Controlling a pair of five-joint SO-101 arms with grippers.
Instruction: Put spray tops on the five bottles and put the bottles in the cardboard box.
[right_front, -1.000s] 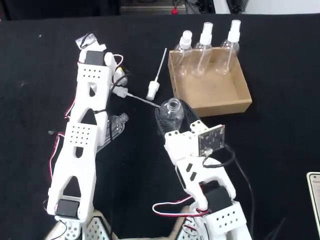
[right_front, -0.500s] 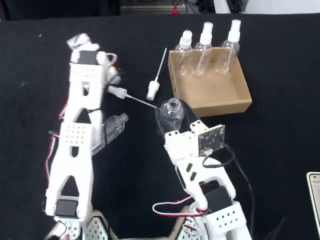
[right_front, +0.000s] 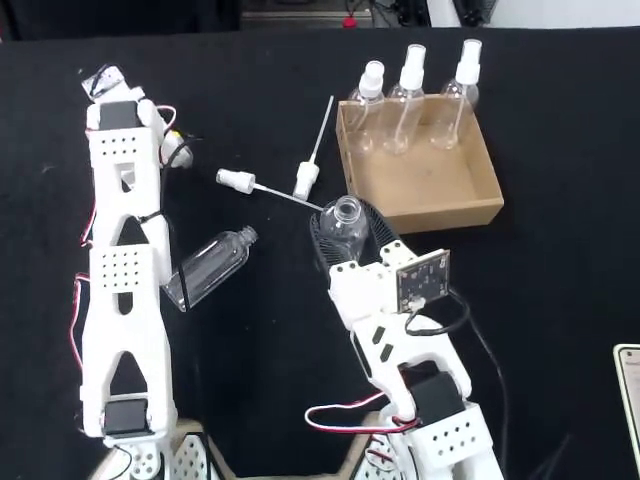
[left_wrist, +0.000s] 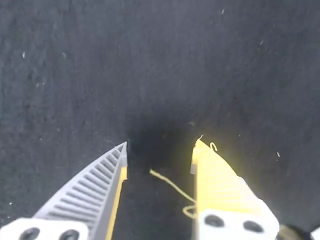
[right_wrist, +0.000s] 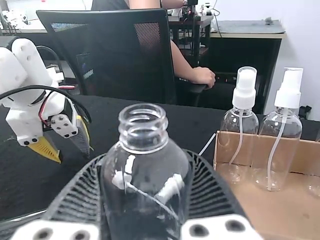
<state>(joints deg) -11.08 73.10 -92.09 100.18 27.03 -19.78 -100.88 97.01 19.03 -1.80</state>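
Left jaws: open, empty, above the tabletop (left_wrist: 75, 60). Right jaws: closed on an upright uncapped bottle (right_wrist: 142, 165), just beside the near corner of the box (right_front: 440, 215) holding three capped bottles (right_front: 400, 120).

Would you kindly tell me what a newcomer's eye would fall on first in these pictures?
First comes the uncapped bottle, held upright in the right arm's jaws beside the near corner of the cardboard box. Next come the three capped bottles standing along the box's far wall. A loose bottle and two spray tops lie on the black table, and the left arm's open jaws hang over bare table at the far left.
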